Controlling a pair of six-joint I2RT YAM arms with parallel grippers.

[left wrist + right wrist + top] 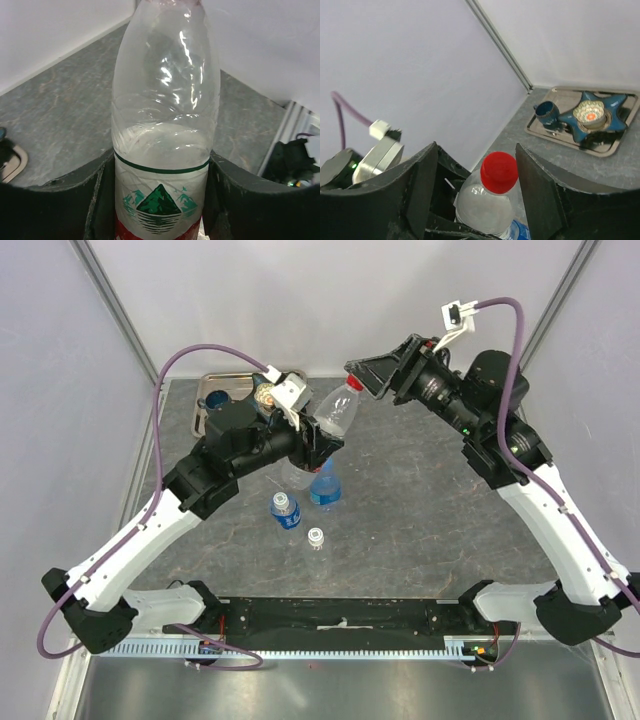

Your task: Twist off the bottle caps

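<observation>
Left pincer [160, 210]: clamped on the red-labelled bottle [165, 125] at label height, one finger on each side. The bottle is lifted off the counter [430, 520] and tilted toward the other arm.
Right pincer [477, 185]: jaws apart, straddling the red cap [499, 171] without gripping it. There is a clear gap on one side; the other finger is so close that I cannot tell whether it touches.
Task's things: the red cap sits on its bottle in the air between the arms. A blue-labelled bottle [325, 487], a small blue bottle [285, 510] and a tiny bottle [316, 538] stand on the counter just below.
Risk, off-centre close: the cap lies nearer one finger, so closing may push the neck sideways before both fingers bite.
Risk, bottle turning: the thin wall may give under the left grip. The twist could then spin the whole bottle instead of loosening the cap.
Risk, spill: I cannot tell how much liquid is inside. With the bottle tilted neck up, any liquid would likely run out only if the neck dips once the cap is off.
Risk, drop: a slipped bottle or cap would likely fall onto the standing bottles and topple them.
</observation>
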